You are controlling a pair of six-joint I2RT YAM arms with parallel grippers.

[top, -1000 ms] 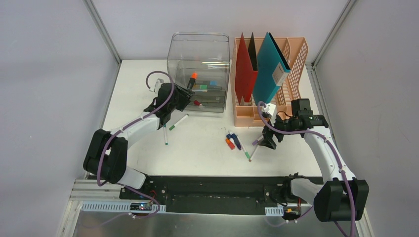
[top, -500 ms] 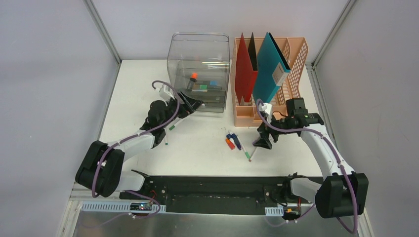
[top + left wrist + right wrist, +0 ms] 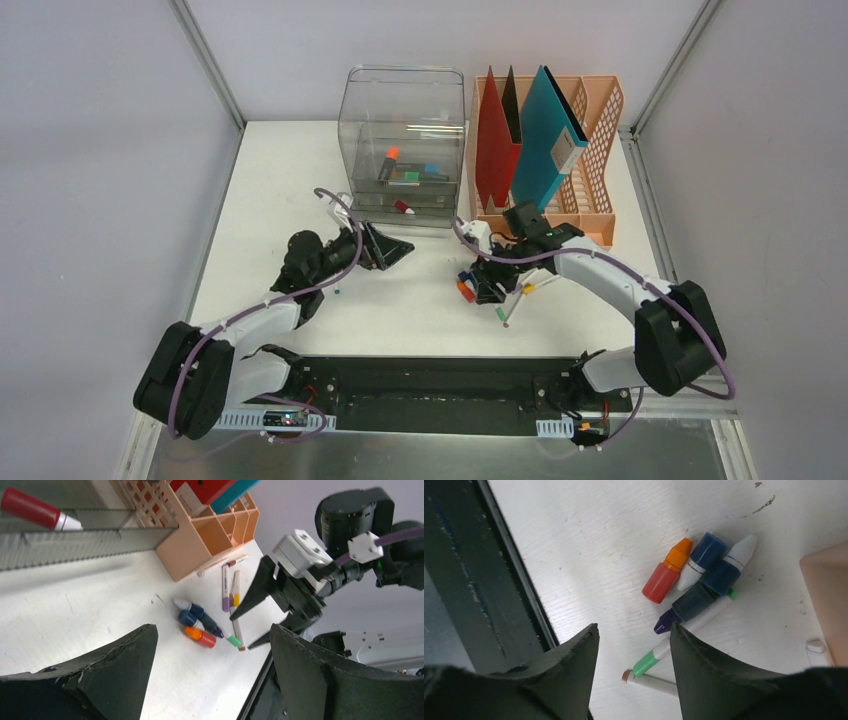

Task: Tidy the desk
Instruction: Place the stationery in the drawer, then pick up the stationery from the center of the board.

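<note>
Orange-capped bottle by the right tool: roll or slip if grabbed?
The orange-capped bottle lies on its side and looks round, so a push would probably roll it. It seems to touch a blue-capped bottle, so that would likely shift. Small, glossy plastic: probably light, possibly slippery.

grey walls (image 3: 100, 150) | aluminium corner rails (image 3: 208, 65) | even, shadowless light
</note>
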